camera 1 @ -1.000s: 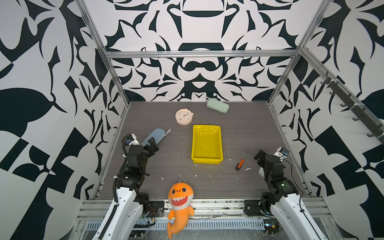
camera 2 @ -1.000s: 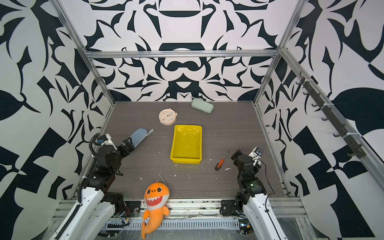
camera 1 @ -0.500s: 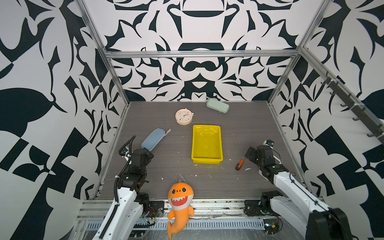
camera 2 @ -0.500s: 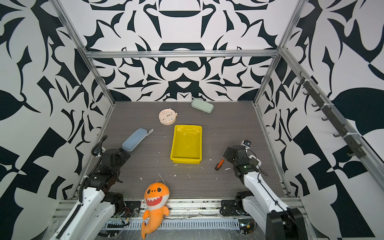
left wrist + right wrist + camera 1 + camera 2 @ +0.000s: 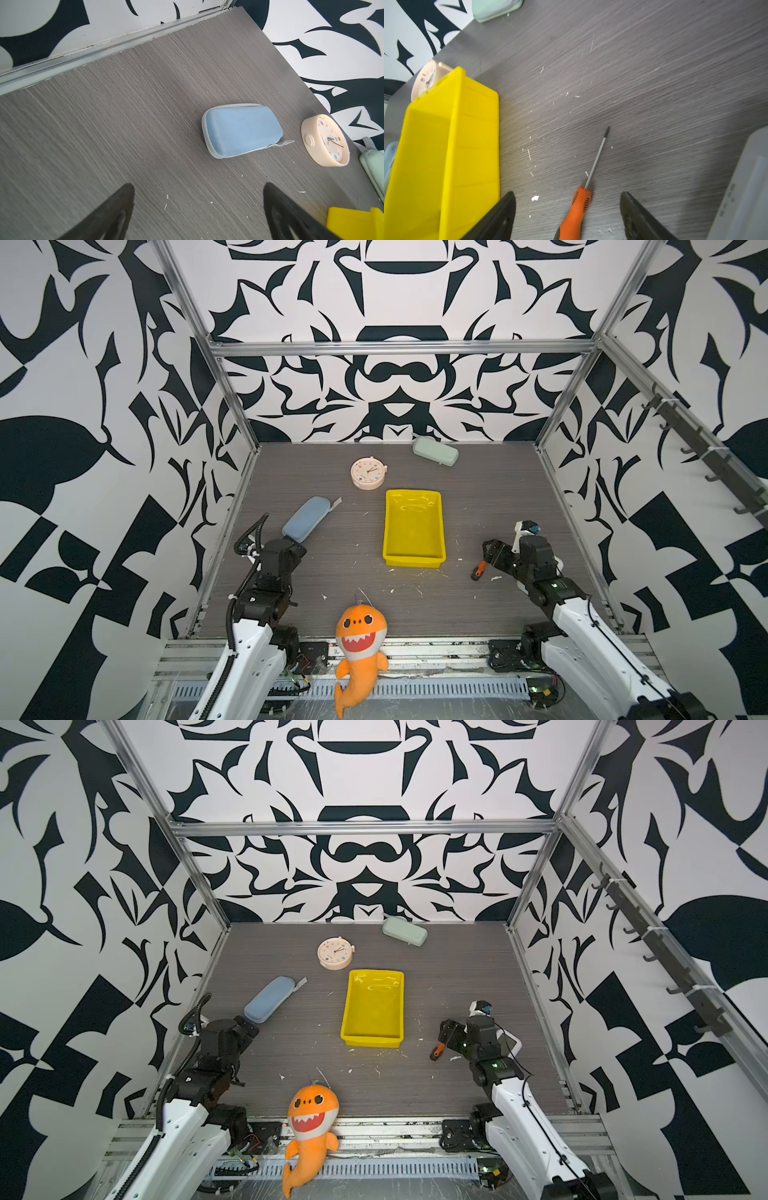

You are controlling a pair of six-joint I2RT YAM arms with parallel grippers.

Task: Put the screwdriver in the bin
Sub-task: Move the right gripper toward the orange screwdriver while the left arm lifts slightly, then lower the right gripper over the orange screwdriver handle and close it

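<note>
- Both top views are bright, evenly lit from above and sharp; shadows stay short and soft
- White glare streaks the glossy far end of the bin (image 5: 411, 506)
- In the right wrist view the surface (image 5: 654, 72) is sharp, streaked with wood grain; a broad soft shadow darkens it beside the out-of-focus jaws

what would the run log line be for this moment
phase: pre-grasp | right pincer: open, straddling screwdriver handle | screwdriver: on table beside bin | bin: empty | left pincer: open, holding nothing
</note>
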